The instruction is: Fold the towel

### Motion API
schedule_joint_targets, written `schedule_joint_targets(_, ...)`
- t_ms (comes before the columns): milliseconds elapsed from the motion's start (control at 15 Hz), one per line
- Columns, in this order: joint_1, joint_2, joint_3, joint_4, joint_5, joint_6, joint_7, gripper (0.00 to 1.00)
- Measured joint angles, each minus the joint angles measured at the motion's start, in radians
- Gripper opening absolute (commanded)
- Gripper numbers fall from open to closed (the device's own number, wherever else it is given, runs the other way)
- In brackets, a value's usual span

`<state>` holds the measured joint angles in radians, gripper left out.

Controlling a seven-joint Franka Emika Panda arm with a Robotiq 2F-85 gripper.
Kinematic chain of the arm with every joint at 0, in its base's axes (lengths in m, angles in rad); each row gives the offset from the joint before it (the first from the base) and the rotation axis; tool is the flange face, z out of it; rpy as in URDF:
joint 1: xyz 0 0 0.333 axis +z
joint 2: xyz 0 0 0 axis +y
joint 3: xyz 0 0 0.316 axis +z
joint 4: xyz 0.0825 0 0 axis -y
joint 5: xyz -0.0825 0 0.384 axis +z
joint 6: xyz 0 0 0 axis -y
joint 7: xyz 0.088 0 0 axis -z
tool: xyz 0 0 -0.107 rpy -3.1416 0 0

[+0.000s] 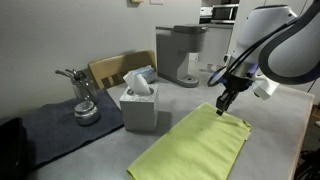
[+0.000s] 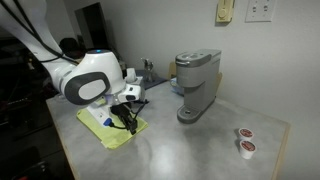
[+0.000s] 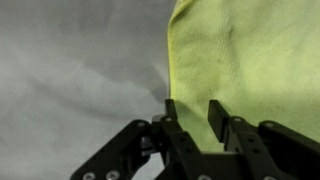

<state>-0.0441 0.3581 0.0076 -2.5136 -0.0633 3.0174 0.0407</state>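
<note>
Now end effector (image 1: 226,106) at towel (image 1: 195,146) edge.

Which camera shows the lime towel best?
An exterior view: the towel shows almost whole, spread flat, with the end effector over one corner. In an exterior view the towel is small and partly hidden by the arm. The wrist view shows only one edge, close up.
</note>
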Motion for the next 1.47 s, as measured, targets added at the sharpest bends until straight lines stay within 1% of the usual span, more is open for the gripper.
schedule_joint_targets(200, -0.025, 0.001, 0.030, 0.000, 0.021, 0.000, -0.026, 0.94)
schedule_joint_targets(267, -0.047, 0.002, 0.053, 0.000, 0.043, 0.000, -0.050, 0.98)
schedule_joint_targets(333, -0.081, 0.007, 0.089, 0.000, 0.074, 0.000, -0.082, 1.00)
schedule_joint_targets(600, -0.279, 0.059, 0.258, 0.019, 0.195, 0.000, -0.233, 1.00)
schedule_joint_targets(733, -0.368, 0.086, 0.313, 0.032, 0.219, 0.000, -0.287, 1.00)
schedule_joint_targets(867, -0.432, 0.094, 0.354, 0.039, 0.226, -0.001, -0.312, 1.00)
schedule_joint_targets(1000, -0.475, 0.099, 0.380, 0.041, 0.229, -0.001, -0.329, 1.00)
schedule_joint_targets(1200, -0.521, 0.104, 0.410, 0.041, 0.230, -0.001, -0.345, 1.00)
schedule_joint_targets(1467, -0.549, 0.108, 0.435, 0.041, 0.230, -0.002, -0.349, 1.00)
